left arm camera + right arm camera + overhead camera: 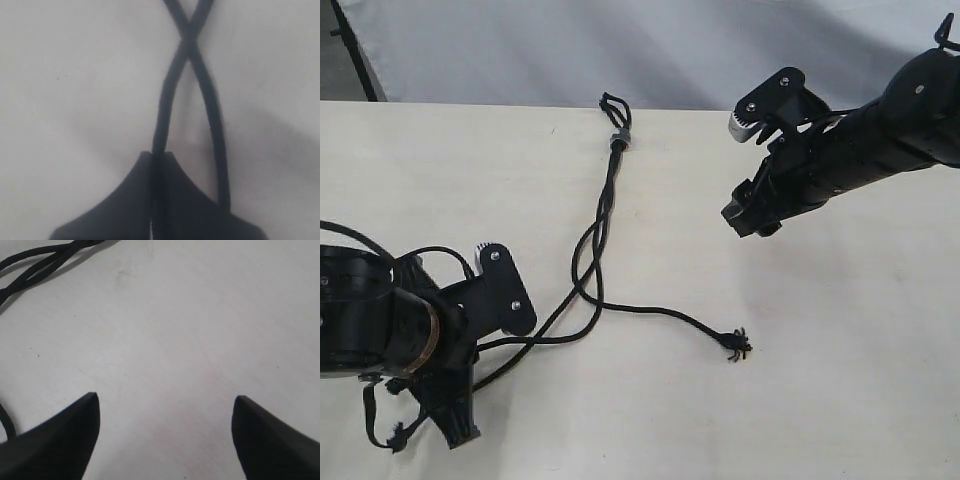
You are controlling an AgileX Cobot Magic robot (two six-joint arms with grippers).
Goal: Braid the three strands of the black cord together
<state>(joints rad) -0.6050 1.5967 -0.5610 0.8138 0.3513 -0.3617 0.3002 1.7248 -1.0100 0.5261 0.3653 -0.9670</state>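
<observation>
On the pale table [840, 400] the black cord [613, 165] lies thin and matte, running from twelve o'clock toward seven. Its three strands [605, 215] cross loosely below the grey band [618, 138]. One frayed tip [737, 345] lies near five; the other ends hide under the left arm. The left gripper [156, 156] is clenched on one strand, and the right gripper [165, 399] is released.

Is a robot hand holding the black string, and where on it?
Yes. The left gripper is shut on one strand, just past where it crosses another strand. The right gripper is open and holds nothing.
</observation>
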